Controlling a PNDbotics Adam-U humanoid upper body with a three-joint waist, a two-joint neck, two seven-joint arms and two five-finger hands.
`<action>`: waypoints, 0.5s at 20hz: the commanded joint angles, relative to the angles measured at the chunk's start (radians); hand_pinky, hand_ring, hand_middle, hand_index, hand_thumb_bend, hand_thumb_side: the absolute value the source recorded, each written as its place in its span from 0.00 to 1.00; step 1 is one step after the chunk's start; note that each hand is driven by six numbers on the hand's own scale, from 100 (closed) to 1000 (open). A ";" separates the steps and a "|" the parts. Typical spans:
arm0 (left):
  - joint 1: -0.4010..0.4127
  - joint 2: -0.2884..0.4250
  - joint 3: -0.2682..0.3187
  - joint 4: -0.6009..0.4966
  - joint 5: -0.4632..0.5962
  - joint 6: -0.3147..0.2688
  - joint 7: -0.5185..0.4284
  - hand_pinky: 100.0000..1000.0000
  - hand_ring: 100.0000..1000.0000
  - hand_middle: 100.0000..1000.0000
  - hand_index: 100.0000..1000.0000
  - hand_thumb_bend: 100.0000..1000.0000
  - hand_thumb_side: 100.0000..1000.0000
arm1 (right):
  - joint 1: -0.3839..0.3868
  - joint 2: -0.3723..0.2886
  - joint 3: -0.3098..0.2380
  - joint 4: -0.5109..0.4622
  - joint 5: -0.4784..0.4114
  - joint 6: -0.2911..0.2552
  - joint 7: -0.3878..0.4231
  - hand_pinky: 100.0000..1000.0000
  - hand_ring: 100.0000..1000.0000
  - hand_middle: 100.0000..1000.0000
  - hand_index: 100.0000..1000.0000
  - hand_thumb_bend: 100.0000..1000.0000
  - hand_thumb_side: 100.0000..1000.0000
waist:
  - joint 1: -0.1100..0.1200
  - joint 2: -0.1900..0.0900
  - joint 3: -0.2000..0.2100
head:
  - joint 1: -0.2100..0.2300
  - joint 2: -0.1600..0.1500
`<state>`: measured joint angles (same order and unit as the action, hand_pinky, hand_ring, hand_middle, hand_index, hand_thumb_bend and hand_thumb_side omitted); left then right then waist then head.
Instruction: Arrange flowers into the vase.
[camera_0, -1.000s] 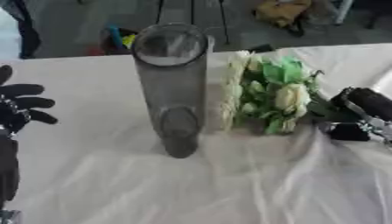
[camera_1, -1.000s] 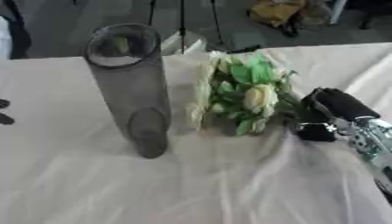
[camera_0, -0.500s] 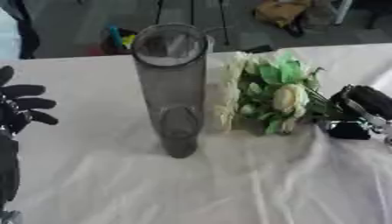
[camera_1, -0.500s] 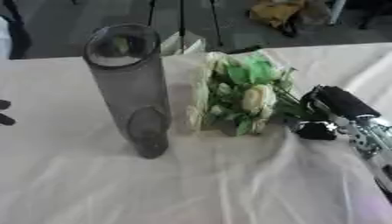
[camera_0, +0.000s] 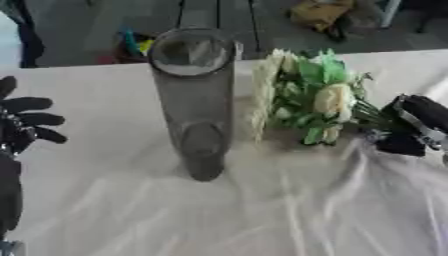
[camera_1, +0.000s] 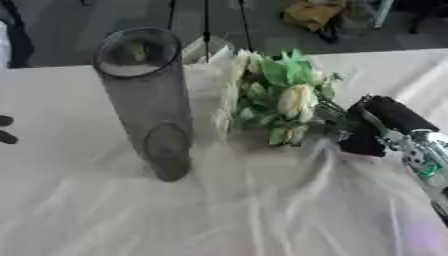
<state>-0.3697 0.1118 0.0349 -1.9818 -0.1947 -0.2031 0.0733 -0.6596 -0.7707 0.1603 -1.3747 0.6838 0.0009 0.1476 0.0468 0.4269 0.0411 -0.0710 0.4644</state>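
The flowers (camera_0: 306, 102) are being lifted off the counter (camera_0: 262, 215), which is covered with a white cloth, just beside the tall grey vase (camera_0: 194, 100). The vase stands upright with its open mouth up, and it is empty as far as I can see. The right robot hand (camera_1: 381, 125) is at the stem end of the flowers, and its fingers seem to be curled around the stems. The left robot hand (camera_0: 26, 122) rests at the left edge with its fingers spread and holds nothing.

I judge that the flowers are light and soft, and the heads and leaves will bend or crush easily. So it is better to take them by the stems, well away from the blossoms. The vase is tall and narrow, so a push from the side could tip it.
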 joint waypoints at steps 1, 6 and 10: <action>-0.003 0.002 -0.008 -0.018 -0.005 0.000 -0.003 0.44 0.57 0.62 0.92 0.00 1.00 | -0.016 -0.042 -0.018 -0.022 -0.026 0.001 -0.029 0.00 0.00 0.00 0.24 0.00 0.76 | 0.006 -0.008 -0.001 | 0.003 -0.012; -0.002 0.001 -0.008 -0.018 -0.007 0.001 -0.003 0.44 0.57 0.62 0.92 0.00 1.00 | -0.019 -0.041 -0.019 -0.024 -0.062 -0.008 -0.065 0.00 0.00 0.00 0.23 0.00 0.80 | 0.006 -0.008 -0.001 | 0.002 -0.012; -0.002 0.001 -0.007 -0.018 -0.009 0.002 -0.002 0.44 0.57 0.62 0.92 0.00 1.00 | -0.024 -0.039 -0.024 -0.030 -0.101 -0.019 -0.118 0.00 0.00 0.00 0.21 0.00 0.74 | 0.006 -0.008 -0.001 | 0.003 -0.012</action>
<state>-0.3688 0.1117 0.0349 -1.9818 -0.2003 -0.2019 0.0721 -0.6621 -0.7709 0.1538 -1.3804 0.6012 -0.0148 0.0483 0.0468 0.4269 0.0411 -0.0709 0.4644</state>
